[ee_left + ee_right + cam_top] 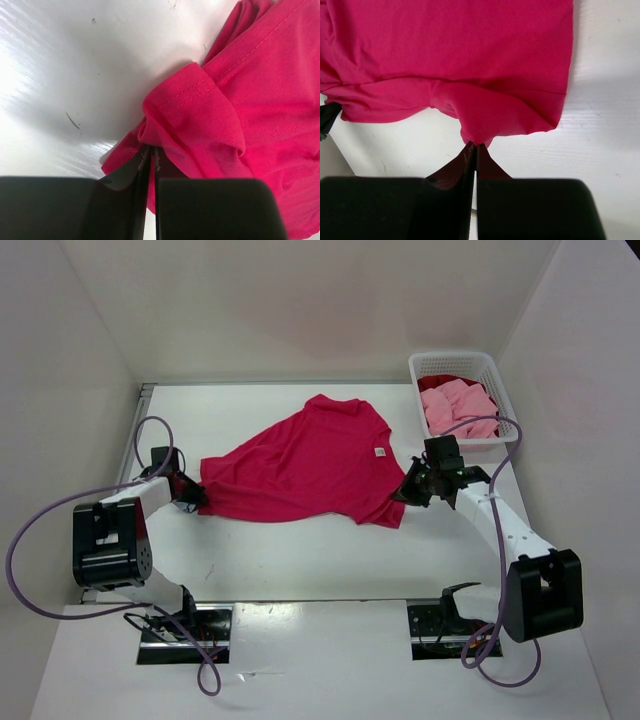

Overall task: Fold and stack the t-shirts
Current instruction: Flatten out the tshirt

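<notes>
On the white table (300, 570), mid-scene: the crimson-magenta t-shirt (300, 465) lies spread out betw. the two arms, wide at its right side and narrowing to a bunched point at the left. I have the left gripper (193, 494) low at that left point, its fingers (125, 176) pressed together w/ a rolled, stitched edge of crimson cloth pinched betw. them. Left wrist cam shows the fabric folded over itself just beyond the tips, bare table to the side. The right gripper (407, 490) sits at the shirt's near-right corner. Its fingers (492, 170) are likewise closed to a thin slit, nipping a small peak of cloth at the shirt's edge, and the rest of the shirt spreads broad across the top of the right wrist view. A small tan label (380, 451) shows on the cloth toward the right side.

At the far-right corner stands the white lattice basket (455, 359), apart from the crimson shirt, its near end close to the right gripper. Inside it the light pink t-shirt (458, 406) lies crumpled, filling most of the basket. The dark red t-shirt (443, 381) shows at the basket's far end, partly under the pink one. Purple cables (25, 560) loop off both arms. I can't tell from any cam whether the crimson shirt lies front up or back up.
</notes>
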